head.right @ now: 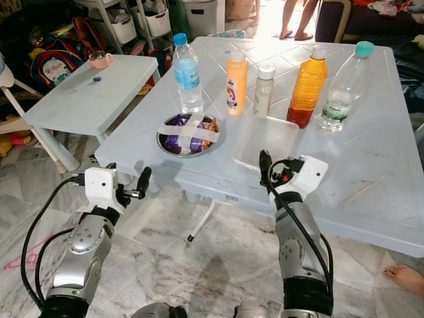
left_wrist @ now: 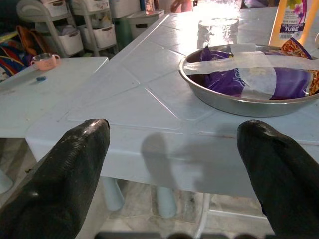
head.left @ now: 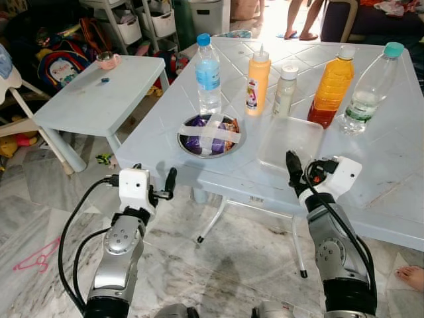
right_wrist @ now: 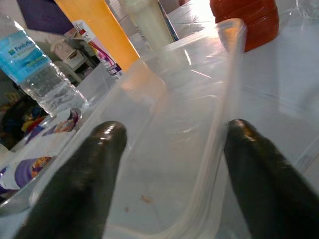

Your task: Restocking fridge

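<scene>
On the pale blue table (head.left: 391, 179) stand a blue-capped water bottle (head.left: 208, 73), a yellow squeeze bottle (head.left: 258, 81), a small white bottle (head.left: 285, 89), an orange juice bottle (head.left: 331, 86) and a clear teal-capped bottle (head.left: 371, 86). A metal bowl (head.left: 211, 136) holds taped purple packets. Beside it lies an empty clear plastic container (head.left: 291, 142). My right gripper (head.left: 293, 165) is open at the container's near edge, and its side wall (right_wrist: 224, 99) runs between the fingers. My left gripper (head.left: 169, 182) is open and empty, level with the table's front edge, short of the bowl (left_wrist: 249, 94).
A low blue side table (head.left: 93, 93) with a pink cup (head.left: 108, 61) stands to the left. Shelves with bins (head.left: 126, 26) and bags line the back. A person's feet (head.left: 298, 33) are beyond the table; a bare foot (head.left: 411, 275) is at lower right. A pink hanger (head.left: 36, 258) lies on the floor.
</scene>
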Controlling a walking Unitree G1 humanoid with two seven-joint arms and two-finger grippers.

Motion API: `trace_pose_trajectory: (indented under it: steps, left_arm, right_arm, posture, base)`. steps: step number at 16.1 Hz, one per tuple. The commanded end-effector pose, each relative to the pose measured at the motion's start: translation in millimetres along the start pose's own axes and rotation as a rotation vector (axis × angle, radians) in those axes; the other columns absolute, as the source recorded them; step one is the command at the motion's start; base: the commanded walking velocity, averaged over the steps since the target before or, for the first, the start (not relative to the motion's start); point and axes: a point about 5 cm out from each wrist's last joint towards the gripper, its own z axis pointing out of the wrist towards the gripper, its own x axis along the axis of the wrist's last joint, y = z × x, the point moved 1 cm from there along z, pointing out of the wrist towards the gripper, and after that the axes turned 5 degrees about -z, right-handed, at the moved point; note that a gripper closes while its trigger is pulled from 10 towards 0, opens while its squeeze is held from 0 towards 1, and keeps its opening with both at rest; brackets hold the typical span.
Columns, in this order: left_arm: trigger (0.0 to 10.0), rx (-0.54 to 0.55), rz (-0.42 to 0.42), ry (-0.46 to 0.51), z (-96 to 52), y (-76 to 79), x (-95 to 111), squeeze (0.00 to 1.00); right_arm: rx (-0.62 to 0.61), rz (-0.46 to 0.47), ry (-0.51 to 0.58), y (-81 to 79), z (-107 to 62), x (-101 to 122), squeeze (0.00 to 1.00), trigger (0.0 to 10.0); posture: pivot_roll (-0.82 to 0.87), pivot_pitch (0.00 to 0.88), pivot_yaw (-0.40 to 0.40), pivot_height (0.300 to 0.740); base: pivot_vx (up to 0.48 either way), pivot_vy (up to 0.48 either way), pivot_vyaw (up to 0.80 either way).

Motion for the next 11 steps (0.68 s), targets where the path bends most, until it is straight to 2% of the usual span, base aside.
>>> trace_pose_trajectory:
  steps: [1,11]
  left_arm:
    - [10.0,-0.001,0.020,0.001,1.8,-3.5,1.8,0.00]
    - [10.0,-0.009,0.022,0.001,3.1,-2.1,2.2,0.00]
  right_arm:
    - [-0.009,0.042,-0.026,-1.3,-1.2,-4.8,0.00,0.0]
    - [-0.100,0.210,-0.029,7.2,1.1,-4.0,0.00,0.0]
  posture:
    - [-0.12,0.000,0.125,0.740]
    - [-0.12,0.000,0.128,0.740]
  base:
    - [0.000,0.000,0.00]
    - [0.000,0.000,0.00]
